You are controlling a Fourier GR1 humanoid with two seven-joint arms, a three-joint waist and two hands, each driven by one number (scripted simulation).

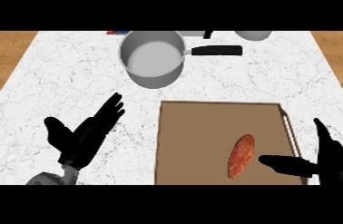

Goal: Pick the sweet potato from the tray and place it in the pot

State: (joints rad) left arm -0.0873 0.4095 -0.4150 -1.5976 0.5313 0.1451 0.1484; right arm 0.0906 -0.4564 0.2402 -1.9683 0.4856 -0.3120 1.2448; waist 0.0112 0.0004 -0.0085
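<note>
Nearest us, we see the long orange-red sweet potato (241, 156) lying on the flat brown wooden tray (194, 141). Our right robot hand (315, 166) is open, its thumb just beside the potato. Our left robot hand (84, 134) is held open above the white marble tabletop (67, 78). Farther away stands the round grey metal pot (154, 59) with a black handle.

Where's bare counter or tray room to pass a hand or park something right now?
Bare marble lies between the pot and the tray, and left of the tray around the open left hand. The tray's left half is bare. It is crowded at the tray's right: sweet potato with the right hand beside it.
</note>
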